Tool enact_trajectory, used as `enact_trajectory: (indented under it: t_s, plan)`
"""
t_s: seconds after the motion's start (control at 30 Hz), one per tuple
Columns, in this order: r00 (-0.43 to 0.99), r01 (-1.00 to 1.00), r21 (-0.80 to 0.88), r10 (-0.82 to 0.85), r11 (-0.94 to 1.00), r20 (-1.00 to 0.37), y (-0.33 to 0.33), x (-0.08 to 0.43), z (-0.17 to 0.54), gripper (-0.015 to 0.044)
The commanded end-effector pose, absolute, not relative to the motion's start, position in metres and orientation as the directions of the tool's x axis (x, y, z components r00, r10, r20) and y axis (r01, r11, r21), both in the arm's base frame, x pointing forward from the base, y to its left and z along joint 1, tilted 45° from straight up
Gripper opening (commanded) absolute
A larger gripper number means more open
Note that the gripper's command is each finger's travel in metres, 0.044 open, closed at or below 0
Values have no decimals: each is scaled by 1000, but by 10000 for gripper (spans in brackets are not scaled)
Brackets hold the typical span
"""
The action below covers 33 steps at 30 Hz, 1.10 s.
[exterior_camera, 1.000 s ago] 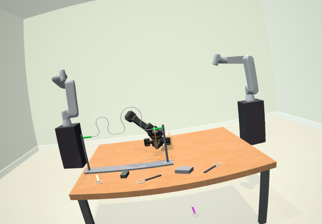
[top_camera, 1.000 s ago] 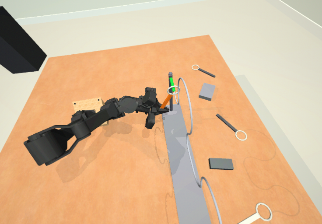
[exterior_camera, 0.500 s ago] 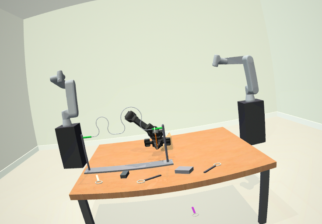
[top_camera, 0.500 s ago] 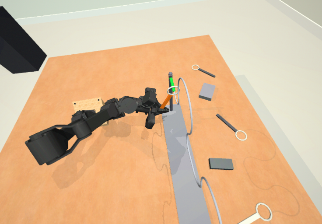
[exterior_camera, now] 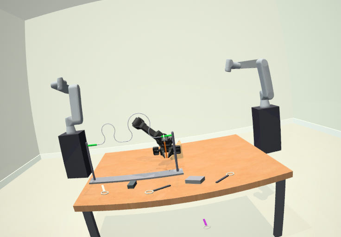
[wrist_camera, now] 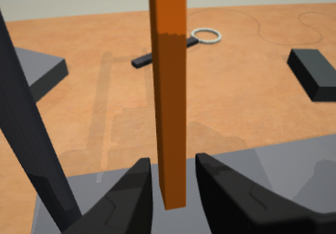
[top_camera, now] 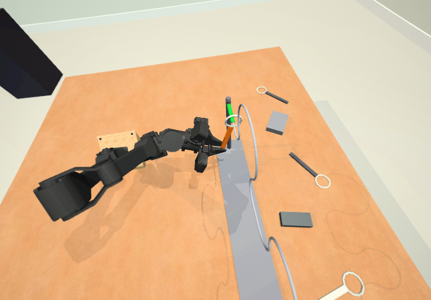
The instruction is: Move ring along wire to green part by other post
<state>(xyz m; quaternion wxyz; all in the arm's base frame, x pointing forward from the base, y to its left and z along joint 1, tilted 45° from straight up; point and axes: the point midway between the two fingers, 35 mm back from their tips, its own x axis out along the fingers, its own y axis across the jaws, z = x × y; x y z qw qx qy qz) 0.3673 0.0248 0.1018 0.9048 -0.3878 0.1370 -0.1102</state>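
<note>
Wrist view showed the straight, square-sided orange handle [top_camera: 226, 137] [exterior_camera: 165, 149] [wrist_camera: 173, 96] between the parted fingertips of the black gripper [top_camera: 223, 147] [exterior_camera: 166, 157] [wrist_camera: 173, 164], visibly unclamped. It was judged light and stiff, best grasped low on its flat sides. The thin cream ring [top_camera: 225, 120] [exterior_camera: 163, 137] was seen around the wire's green part [top_camera: 230, 111] [exterior_camera: 167, 135], beside the dark grey cylindrical post [top_camera: 228, 99] [exterior_camera: 175, 152] [wrist_camera: 27, 119], toward the top view's far edge of the wooden tabletop [top_camera: 167, 91] [exterior_camera: 234, 149] [wrist_camera: 237, 101].

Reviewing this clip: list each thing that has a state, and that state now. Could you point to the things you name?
tool [top_camera: 225, 147] [exterior_camera: 166, 157] [wrist_camera: 173, 164]: open, fingers apart on either side of the handle
orange handle [top_camera: 226, 137] [exterior_camera: 165, 149] [wrist_camera: 171, 96]: slanting down from the ring
ring [top_camera: 226, 124] [exterior_camera: 163, 137]: hanging on the wire
near-side post [exterior_camera: 175, 154] [wrist_camera: 28, 119]: upright
</note>
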Motion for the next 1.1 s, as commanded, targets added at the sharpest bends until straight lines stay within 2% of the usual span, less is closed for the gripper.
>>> enact_trajectory:
  t_s: [0.0, 0.47, 1.07]
  plan:
    - [938, 94, -732, -307, 675, -163, 26, 364, 102, 160]
    - [938, 86, -735, -304, 672, -168, 40, 321, 108, 160]
    - [938, 86, -735, -304, 672, -169, 40, 320, 108, 160]
